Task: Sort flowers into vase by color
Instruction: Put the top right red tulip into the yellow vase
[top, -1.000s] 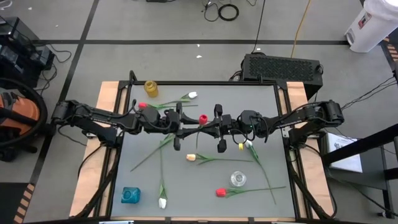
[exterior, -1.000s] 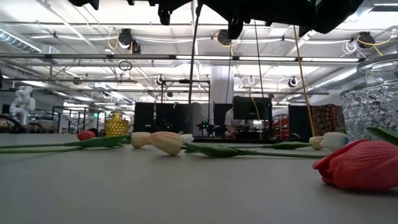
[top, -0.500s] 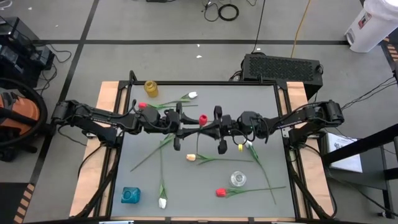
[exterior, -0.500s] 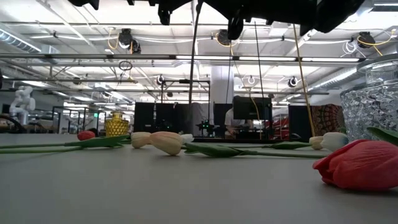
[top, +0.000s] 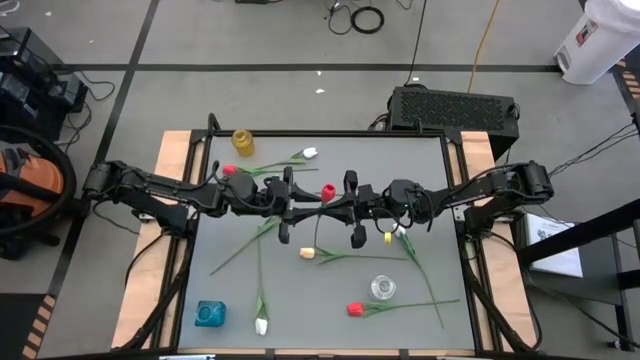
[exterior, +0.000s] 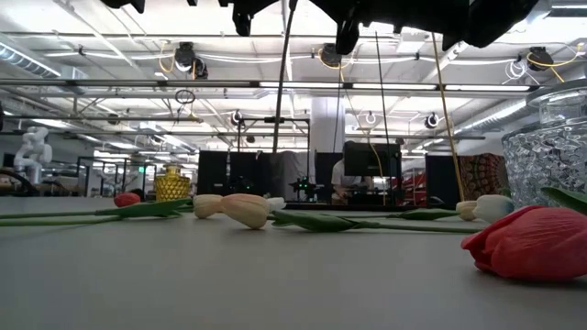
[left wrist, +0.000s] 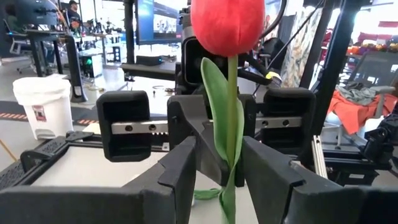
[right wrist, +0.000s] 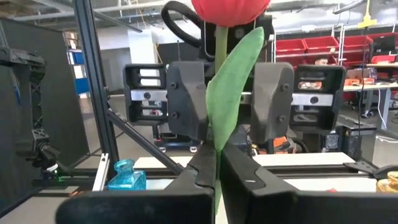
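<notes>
Closest, along the front edge of the table [top: 420, 170]: a little blue vase [top: 209, 314], a white tulip [top: 261, 325] lying flat, and a red tulip on the table [top: 355, 309] just beside a clear glass vase [top: 382, 288]. A bit farther in, a cream tulip [top: 308, 253] on its side with its long green stem stretched out.

Then the middle of the table, up in the air: both arms nose to nose. Between them, the held red tulip [left wrist: 227, 25], standing upright, head on top, stem hanging down. Right gripper [right wrist: 217, 168] pinched tight on the thin stem, fingers pressed together with the leaf squeezed in. Left gripper [left wrist: 217, 155] set around the same stem, fingers apart, a gap on each side, not squeezing yet.

Probably very light and bendy, this flower. Soft head, easy to squash, so best left alone. Thin stem, likely to slip or flop, so better to grab it on the stem a little under the head and close slowly. Needs a firm pinch from the left before the right lets go.

Farthest back: another white tulip [top: 309, 153], one more red tulip [top: 229, 170], and a yellow vase [top: 243, 141] near the back edge.
</notes>
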Tool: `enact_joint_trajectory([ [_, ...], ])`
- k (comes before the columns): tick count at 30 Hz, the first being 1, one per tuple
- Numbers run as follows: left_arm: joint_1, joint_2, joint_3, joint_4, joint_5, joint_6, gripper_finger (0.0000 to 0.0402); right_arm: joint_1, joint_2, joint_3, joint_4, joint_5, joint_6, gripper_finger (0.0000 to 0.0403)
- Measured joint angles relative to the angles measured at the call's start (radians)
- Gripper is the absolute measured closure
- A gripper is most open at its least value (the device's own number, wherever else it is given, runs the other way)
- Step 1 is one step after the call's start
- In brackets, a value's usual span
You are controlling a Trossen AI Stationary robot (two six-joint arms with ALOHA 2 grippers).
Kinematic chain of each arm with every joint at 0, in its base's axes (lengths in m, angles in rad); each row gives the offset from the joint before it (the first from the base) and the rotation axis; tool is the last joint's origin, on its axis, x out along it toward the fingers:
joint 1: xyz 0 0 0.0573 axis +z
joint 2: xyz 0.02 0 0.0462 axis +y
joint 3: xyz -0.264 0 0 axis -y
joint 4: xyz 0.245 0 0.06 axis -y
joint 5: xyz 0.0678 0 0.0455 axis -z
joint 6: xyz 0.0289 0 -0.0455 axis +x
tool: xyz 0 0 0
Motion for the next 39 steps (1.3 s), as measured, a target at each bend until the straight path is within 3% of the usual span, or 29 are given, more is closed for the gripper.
enact_joint_trajectory([
  [39,0.0,0.0,-0.001,-0.001,-0.005,-0.001,0.0269,0.0,0.001,0.0,-0.074,0.0,0.086,0.0403],
])
